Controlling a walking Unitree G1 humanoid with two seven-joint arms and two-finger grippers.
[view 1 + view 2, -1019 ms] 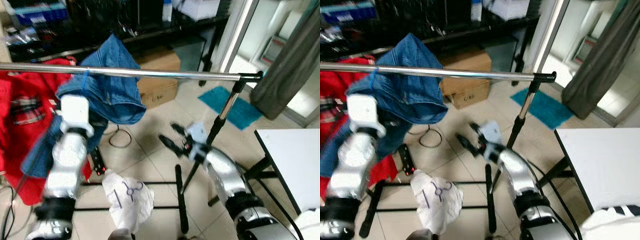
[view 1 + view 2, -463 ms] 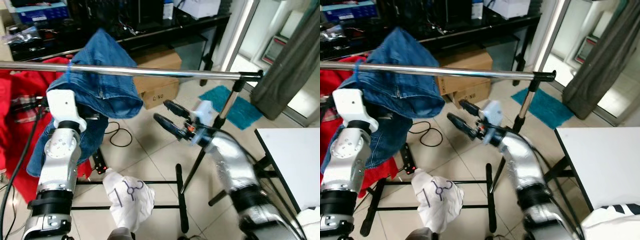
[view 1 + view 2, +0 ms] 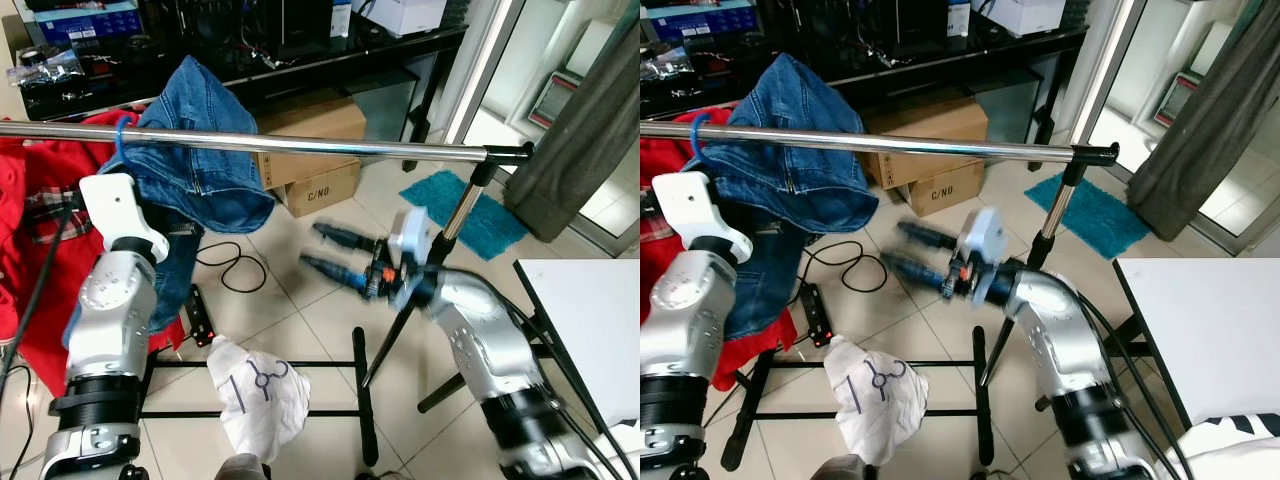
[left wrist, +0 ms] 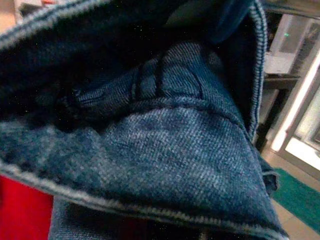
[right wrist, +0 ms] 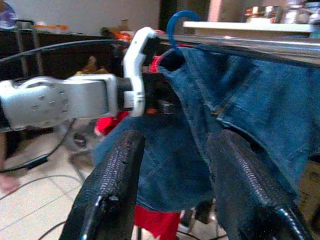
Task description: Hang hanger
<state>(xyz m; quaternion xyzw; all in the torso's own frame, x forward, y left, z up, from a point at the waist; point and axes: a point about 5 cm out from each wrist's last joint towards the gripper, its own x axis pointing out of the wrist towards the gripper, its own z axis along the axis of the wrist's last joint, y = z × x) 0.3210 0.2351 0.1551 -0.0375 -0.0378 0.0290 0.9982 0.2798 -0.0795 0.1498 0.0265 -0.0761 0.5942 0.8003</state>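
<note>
Below the chrome rail (image 3: 330, 147) of the clothes rack, the denim jeans (image 3: 205, 160) hung, and the blue hanger (image 3: 121, 135) had its hook curled over the bar at their left edge, so the hanging looked very nearly done. Left arm was up under the denim, its left gripper (image 3: 178, 231) buried in the cloth; whether those fingers were parted or clamped, I could not tell. Over on the other side, the right gripper (image 3: 333, 252) hovered low beside the rack's upright, fingers spread wide and empty. What remained, by the look of it: lowering the hook onto the rail, letting go and backing off
</note>
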